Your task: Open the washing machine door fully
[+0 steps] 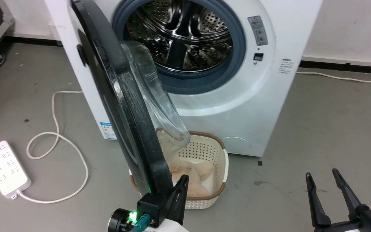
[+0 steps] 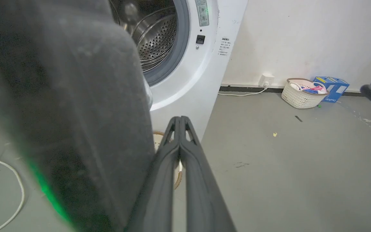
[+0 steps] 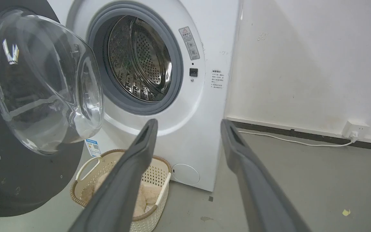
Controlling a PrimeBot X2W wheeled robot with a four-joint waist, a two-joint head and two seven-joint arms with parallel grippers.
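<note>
Grey floor (image 1: 301, 112), white wall (image 1: 349, 25). The door (image 1: 130, 106) stood half open at 9 o'clock of the washer (image 1: 237, 106). Left gripper (image 2: 179, 122), pressed together, sat beside its bottom rim; right gripper (image 1: 321, 174) spread at 4. Looked heavy, slick glass; I'd push the rim.

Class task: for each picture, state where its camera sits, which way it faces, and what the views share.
Head view: on the head, looking down at the washing machine and open washing machine door; left hand, right hand below.
Left wrist view: along the shut left hand, beside the door's dark edge, toward the drum.
Right wrist view: along the open right hand, toward drum and basket.
Shared: the drum.
</note>
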